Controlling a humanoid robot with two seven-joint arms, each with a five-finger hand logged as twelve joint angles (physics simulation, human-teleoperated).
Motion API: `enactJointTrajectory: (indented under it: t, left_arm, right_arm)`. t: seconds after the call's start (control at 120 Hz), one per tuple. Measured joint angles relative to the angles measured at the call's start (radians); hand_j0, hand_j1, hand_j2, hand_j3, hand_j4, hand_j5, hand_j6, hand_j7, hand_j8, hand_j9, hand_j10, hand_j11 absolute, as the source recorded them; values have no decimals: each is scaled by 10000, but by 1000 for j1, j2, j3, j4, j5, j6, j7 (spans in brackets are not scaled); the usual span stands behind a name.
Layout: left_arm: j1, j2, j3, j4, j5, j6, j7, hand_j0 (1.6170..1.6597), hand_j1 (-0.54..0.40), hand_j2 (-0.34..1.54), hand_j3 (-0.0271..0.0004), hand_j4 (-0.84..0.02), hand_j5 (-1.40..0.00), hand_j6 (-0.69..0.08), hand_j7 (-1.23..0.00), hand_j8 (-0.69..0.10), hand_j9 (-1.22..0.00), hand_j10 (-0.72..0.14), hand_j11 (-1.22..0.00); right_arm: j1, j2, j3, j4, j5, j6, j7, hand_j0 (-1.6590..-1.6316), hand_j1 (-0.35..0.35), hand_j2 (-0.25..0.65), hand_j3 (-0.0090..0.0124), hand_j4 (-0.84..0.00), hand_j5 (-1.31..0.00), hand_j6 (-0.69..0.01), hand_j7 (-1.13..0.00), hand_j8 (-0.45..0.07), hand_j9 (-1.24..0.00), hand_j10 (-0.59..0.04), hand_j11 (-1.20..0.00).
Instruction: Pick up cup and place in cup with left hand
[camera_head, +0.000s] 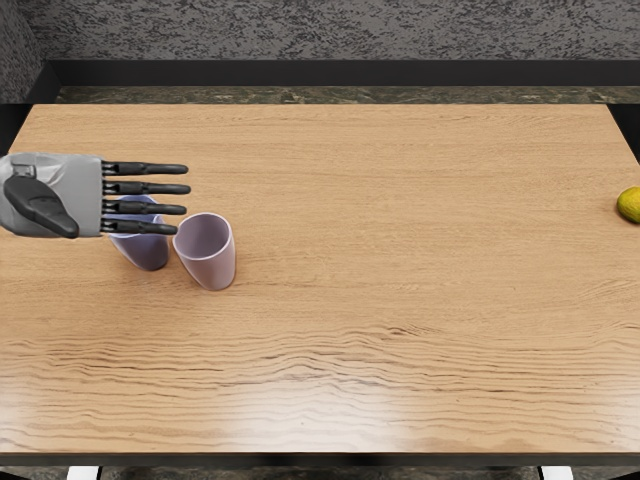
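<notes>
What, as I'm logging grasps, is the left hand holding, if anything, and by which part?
Nothing. The left hand has its fingers stretched straight across the view of the bluish cup, not curled around it, and the pink cup is free too.

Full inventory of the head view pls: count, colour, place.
Tapered smooth cup: 1, blue-violet, table's left part, partly hidden by fingers
Tapered smooth cup: 1, pale pink-mauve, upright, just right of the blue-violet one
Rounded lemon-like object: 1, yellow, right edge, cut off by frame
Wood-grain rectangular table: 1, light brown, fills most of view
Speckled wall-like surface: 1, grey, behind table
Flat band: 1, black, along that surface's foot
Small blocky pieces: 2, white, bottom edge
Left robot hand: 1, grey with black fingers, open, left side
</notes>
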Motion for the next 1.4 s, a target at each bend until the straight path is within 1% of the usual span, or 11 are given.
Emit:
enactJointTrajectory:
  t: [0.142, 0.225, 0.358, 0.442, 0.575, 0.625, 0.717, 0.917, 1.058, 1.292, 1.4]
  left_arm:
    - [-5, -3, -1, 0, -5, 0, 0, 16581, 3475, -20, 0, 56, 9, 65, 6, 57, 4, 40, 2]
    - [-12, -58, -1, 1, -5, 0, 0, 16581, 3477, -17, 0, 56, 8, 65, 6, 58, 4, 41, 2]
    - [-104, -151, 3, 9, 29, 0, 0, 16581, 3479, -15, 0, 53, 8, 62, 5, 56, 3, 39, 2]
    - [-166, -236, 1, 19, 122, 0, 0, 16581, 3481, -13, 0, 43, 6, 52, 4, 46, 3, 33, 2]
    - [-225, -332, -5, 56, 318, 1, 0, 16581, 3484, -10, 0, 27, 4, 33, 3, 29, 2, 21, 1]
    - [-236, -349, -9, 65, 399, 1, 0, 16581, 3484, -11, 0, 20, 3, 25, 2, 23, 2, 16, 1]
    - [-306, -375, -18, 73, 571, 1, 0, 16581, 3486, -8, 0, 12, 2, 15, 2, 14, 1, 10, 1]
    - [-281, -432, -8, 62, 917, 27, 0, 16581, 3489, -5, 0, -6, 0, -7, 0, -6, 0, -4, 1]
    - [-276, -437, 18, -6, 1082, 147, 0, 16581, 3491, -2, 0, -15, -2, -19, -1, -17, 0, -11, 0]
    - [-275, -467, 127, -123, 1225, 364, 0, 16581, 3491, 3, 0, -22, -3, -29, -2, -27, -1, -18, 0]
    - [-252, -473, 161, -149, 1299, 434, 0, 16581, 3491, 6, 0, -24, -4, -32, -2, -29, -1, -20, 0]
  right_arm:
    - [2, 0, 0, 0, -1, 3, 0, -16581, -3116, -64, 0, -307, -403, -305, -404, -307, -404, -308, -404]
    - [2, 0, 0, 0, -1, 4, 0, -16581, -3117, -64, 0, -309, -404, -308, -404, -308, -404, -309, -404]
    - [3, 0, -1, 0, -1, 8, 0, -16581, -3117, -64, 0, -309, -404, -308, -404, -308, -404, -309, -404]
    - [3, 0, -1, 0, -1, 10, 0, -16581, -3117, -64, 0, -309, -404, -308, -404, -308, -404, -309, -404]
    - [8, 0, -1, 0, -1, 10, 0, -16581, -3117, -64, 0, -309, -404, -308, -404, -309, -404, -309, -404]
    - [9, 0, -1, 0, -1, 11, 0, -16581, -3116, -64, 0, -307, -403, -306, -404, -307, -404, -308, -404]
    - [10, 0, -1, 0, -1, 11, 0, -16581, -3117, -64, 0, -309, -404, -308, -404, -308, -404, -309, -404]
    - [10, 0, 0, 0, -1, 11, -1, -16581, -3117, -64, 0, -308, -404, -307, -404, -308, -404, -309, -404]
    - [13, 0, 0, 0, -1, 11, -1, -16581, -3117, -64, 0, -309, -404, -308, -404, -309, -404, -309, -404]
    - [16, 0, 0, 0, -1, 11, -1, -16581, -3117, -64, 0, -310, -404, -309, -404, -309, -404, -310, -404]
    - [16, 0, 0, 0, -1, 11, -1, -16581, -3117, -64, 0, -310, -404, -310, -404, -310, -404, -310, -404]
